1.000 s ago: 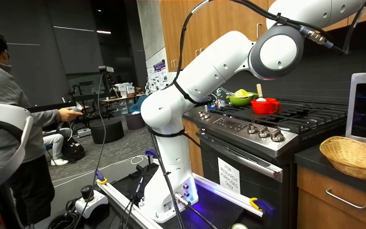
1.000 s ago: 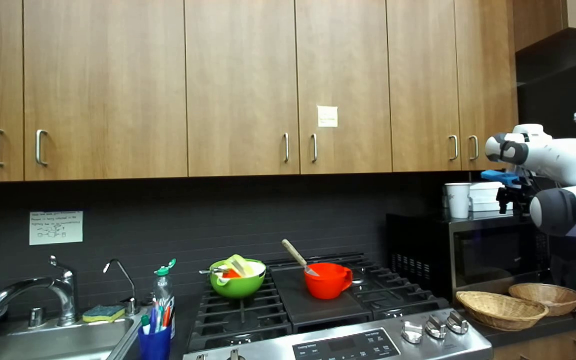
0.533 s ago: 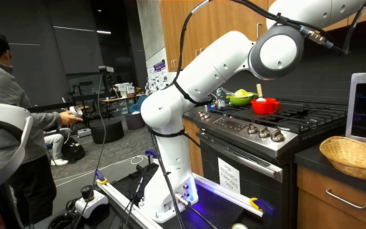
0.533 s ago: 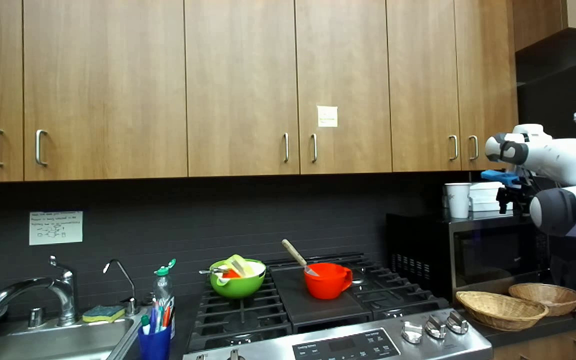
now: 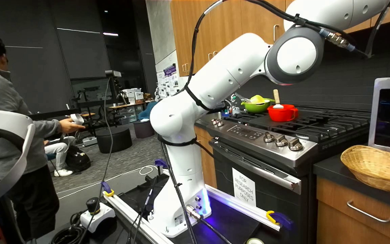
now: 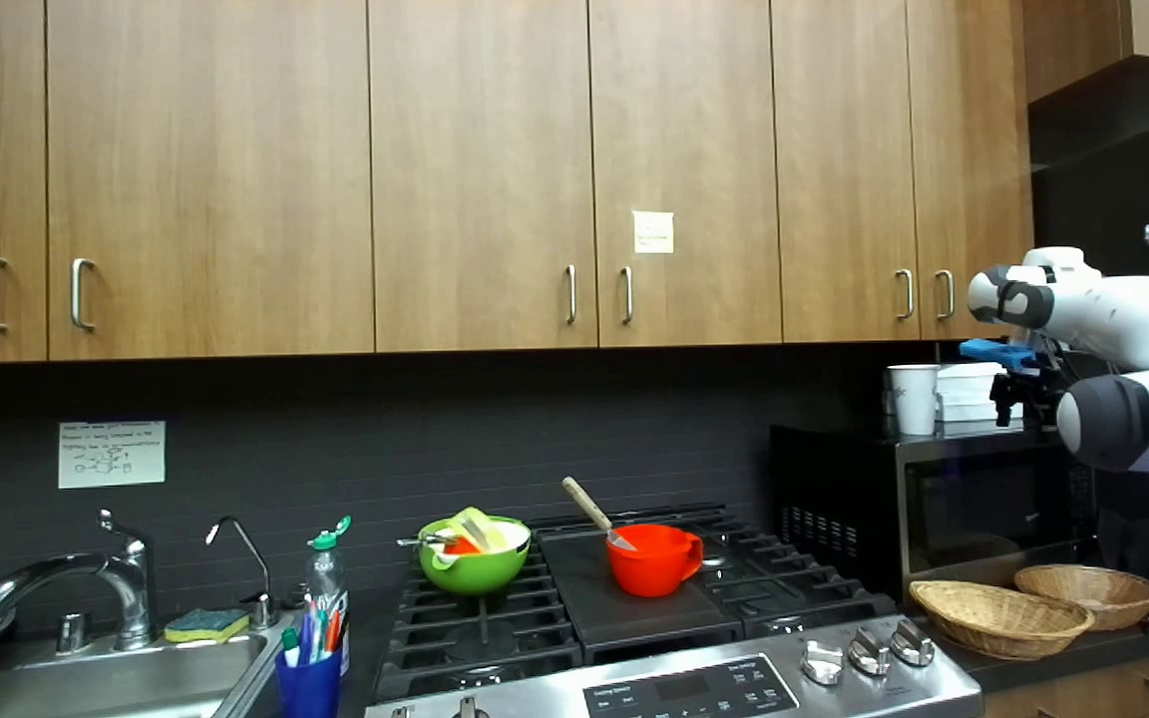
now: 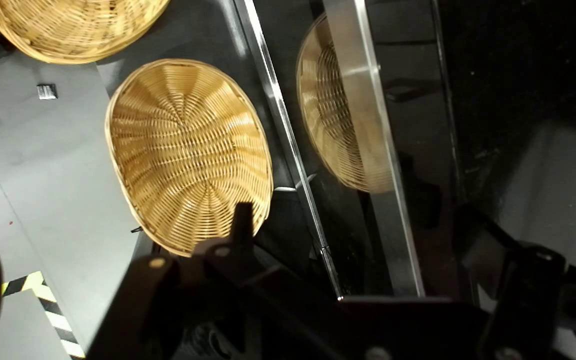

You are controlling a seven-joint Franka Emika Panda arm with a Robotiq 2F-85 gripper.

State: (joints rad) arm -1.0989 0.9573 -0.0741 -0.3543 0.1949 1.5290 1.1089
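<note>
- Wooden cabinets line the kitchen above a dark wall; a black counter runs below.
- The gripper is released: jaws spread wide, nothing between them. In an exterior view it hangs beside the top of the microwave, well above the counter.
- At the gripper's 10 o'clock in the wrist view, the oval basket sits with its hollow facing up. One finger overlaps the rim at about 5 o'clock by line of sight only; they are apart. Height is better judged from an exterior view than from that overlap.
- From 12 to 3 o'clock the microwave's glossy front fills the wrist view. The half-basket at 12 o'clock is a reflection, a poor thing to steer by. That front's nearness seems to call for slow, small sideways motion.
- Farther out at 10 o'clock lies a second basket, partly cut off, near the oval one; a gentle touch should avoid nudging one into the other.
- At the gripper's 9 o'clock in an exterior view, a white cup stands atop the microwave. It looks easy to tip, so clearance there is wise.
- Well apart, at 8 o'clock, a red pot stands on the stove.
</note>
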